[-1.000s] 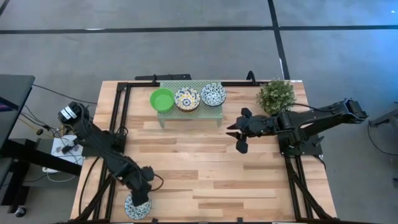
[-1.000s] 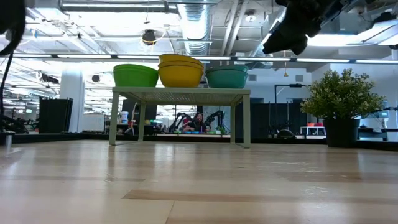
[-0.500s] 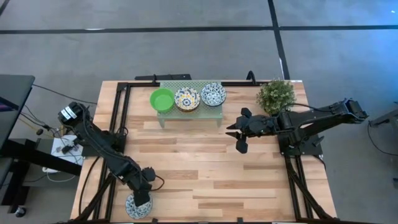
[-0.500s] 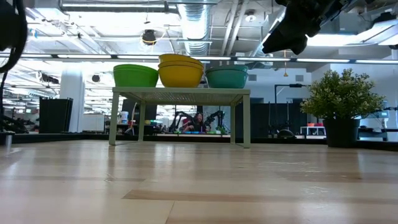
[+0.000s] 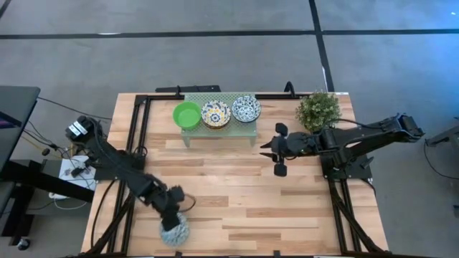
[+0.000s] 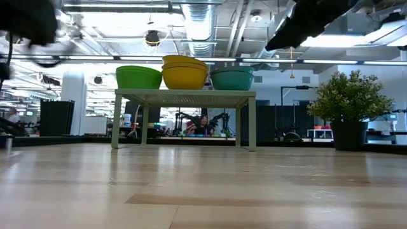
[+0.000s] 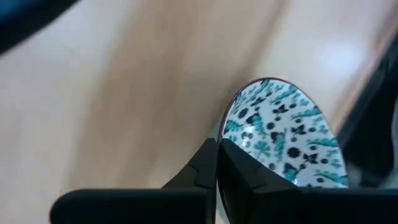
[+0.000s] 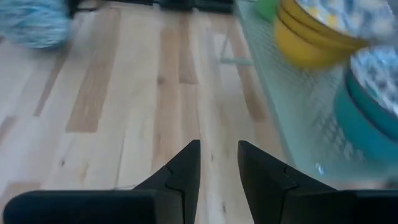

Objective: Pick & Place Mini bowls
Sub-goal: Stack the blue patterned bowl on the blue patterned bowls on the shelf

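A small round white bowl with a teal-blue floral pattern point(image 5: 174, 232) is being carried over the near left part of the light wooden slatted table point(image 5: 237, 193), with the left gripper point(image 5: 172, 218) clamped on its rim, fingers point(image 7: 214, 174) pressed together on the edge. Farther in, right of centre, the right gripper point(image 5: 278, 149) hangs above the bare wood with its two dark fingers point(image 8: 186, 165) apart, holding nothing. At the far side stands a pale green mesh rack point(image 5: 219, 127) carrying three bowl stacks in a row: a plain bright green bowl point(image 5: 186, 115) on the left, a yellow-sided floral bowl point(image 5: 215, 113) in the middle, a teal-sided blue floral bowl point(image 5: 246, 108) on the right. A small potted green plant point(image 5: 318, 110) stands right of the rack.
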Controlling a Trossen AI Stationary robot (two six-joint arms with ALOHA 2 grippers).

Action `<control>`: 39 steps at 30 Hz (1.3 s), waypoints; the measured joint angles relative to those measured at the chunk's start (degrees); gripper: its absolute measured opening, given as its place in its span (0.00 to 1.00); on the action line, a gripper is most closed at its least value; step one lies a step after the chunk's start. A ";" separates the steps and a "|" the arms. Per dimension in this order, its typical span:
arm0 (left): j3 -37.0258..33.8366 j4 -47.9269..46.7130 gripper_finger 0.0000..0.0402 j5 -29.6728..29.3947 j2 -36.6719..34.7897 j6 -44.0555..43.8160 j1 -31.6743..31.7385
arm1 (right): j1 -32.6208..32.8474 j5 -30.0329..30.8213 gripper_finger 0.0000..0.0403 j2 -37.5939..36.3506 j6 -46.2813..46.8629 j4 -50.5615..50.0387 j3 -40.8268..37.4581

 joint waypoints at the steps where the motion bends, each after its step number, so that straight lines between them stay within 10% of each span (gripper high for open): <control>1: -0.01 -0.20 0.02 -1.92 -0.76 0.03 1.22 | -0.02 -1.69 0.25 0.25 -2.29 0.64 0.00; 10: -0.10 1.52 0.02 -14.82 -9.72 3.39 14.93 | 0.03 -20.33 0.26 9.93 -18.11 11.84 0.02; 27: -0.05 10.75 0.02 -16.52 -8.16 7.57 27.17 | 2.38 -21.73 0.51 36.29 -32.25 17.35 15.67; 39: -0.05 13.11 0.02 -17.55 -8.34 7.95 27.11 | 2.54 -20.06 0.36 44.95 -39.05 16.02 24.28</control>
